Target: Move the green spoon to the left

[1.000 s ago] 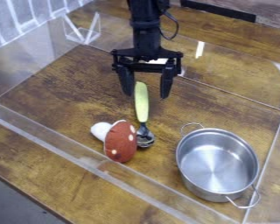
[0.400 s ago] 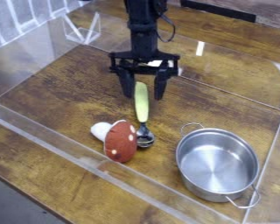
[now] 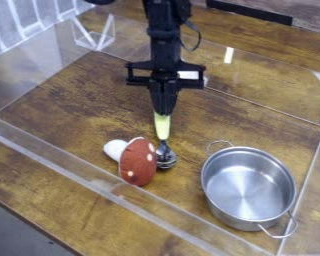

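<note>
Green spoon lies flat on the brown wooden table, right under the black gripper. Its thin yellow-green handle runs down the picture from the gripper's tips, and its round silver bowl sits at the low end, away from the gripper. The gripper points straight down and its two fingers are squeezed together on the top end of the spoon's handle, so it is grasping the green spoon. The spoon looks like it is resting on the wood.

Below the gripper and a little to the left in the picture, a toy mushroom with a red cap and a white stem lies on its side. Its cap is just beside the spoon's bowl, maybe touching it. Below the gripper and to the right stands a shiny metal pot. A clear plastic wall runs along the table edge near the mushroom.
</note>
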You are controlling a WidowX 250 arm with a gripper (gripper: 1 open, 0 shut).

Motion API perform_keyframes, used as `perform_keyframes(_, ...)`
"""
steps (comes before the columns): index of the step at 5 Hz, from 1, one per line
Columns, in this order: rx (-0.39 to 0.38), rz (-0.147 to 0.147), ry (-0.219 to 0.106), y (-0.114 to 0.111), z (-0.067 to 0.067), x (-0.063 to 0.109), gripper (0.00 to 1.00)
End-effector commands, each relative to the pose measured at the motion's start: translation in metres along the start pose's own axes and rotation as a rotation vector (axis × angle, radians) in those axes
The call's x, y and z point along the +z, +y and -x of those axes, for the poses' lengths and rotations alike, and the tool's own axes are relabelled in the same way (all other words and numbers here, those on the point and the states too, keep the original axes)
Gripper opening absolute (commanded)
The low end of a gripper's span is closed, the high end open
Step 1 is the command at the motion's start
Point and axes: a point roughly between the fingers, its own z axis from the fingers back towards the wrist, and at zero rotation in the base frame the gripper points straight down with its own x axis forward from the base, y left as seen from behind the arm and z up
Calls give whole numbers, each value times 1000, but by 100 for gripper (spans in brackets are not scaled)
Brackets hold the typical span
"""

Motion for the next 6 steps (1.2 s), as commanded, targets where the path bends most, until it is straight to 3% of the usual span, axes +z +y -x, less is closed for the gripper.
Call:
perform_keyframes(1, -5, 62, -131, 7, -5, 72, 0)
perform_keyframes(2, -13, 95, -146, 10, -3, 101, 0)
perform_keyframes(6, 17, 85, -150, 23, 8, 104, 0)
